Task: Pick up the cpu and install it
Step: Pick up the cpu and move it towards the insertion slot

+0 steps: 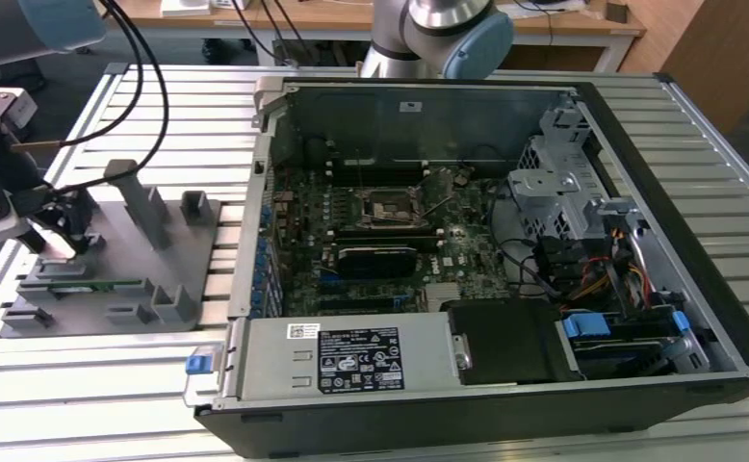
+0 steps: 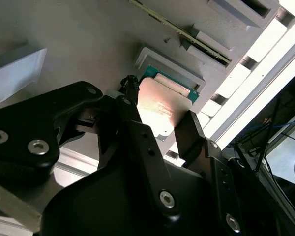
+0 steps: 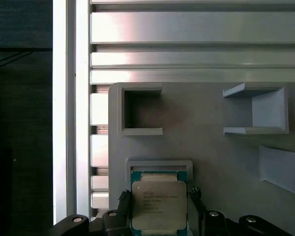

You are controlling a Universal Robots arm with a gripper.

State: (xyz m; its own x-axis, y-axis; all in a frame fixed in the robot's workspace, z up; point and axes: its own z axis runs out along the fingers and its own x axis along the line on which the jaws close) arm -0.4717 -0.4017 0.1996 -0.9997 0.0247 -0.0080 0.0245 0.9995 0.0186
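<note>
The cpu (image 3: 159, 205), a small square chip with a silvery top and green rim, sits at its pocket near the corner of the grey plastic tray (image 1: 156, 265). My gripper (image 3: 159, 196) straddles it, with a black finger pressed against each side edge. In the second wrist view the cpu (image 2: 162, 105) shows between the fingertips (image 2: 191, 129) of the gripper (image 2: 160, 114). In the exterior view my gripper (image 1: 66, 241) hangs over the tray's left end. I cannot tell whether the chip is lifted off the pocket. The dark motherboard socket (image 1: 388, 207) lies inside the open computer case (image 1: 683, 289).
A thin green memory stick (image 1: 92, 286) lies along the tray near my gripper, also visible as the memory stick (image 2: 187, 32). Upright grey posts (image 1: 137, 197) rise from the tray. Slatted aluminium table (image 1: 92, 404) surrounds everything. Cables (image 1: 131, 115) hang above the tray.
</note>
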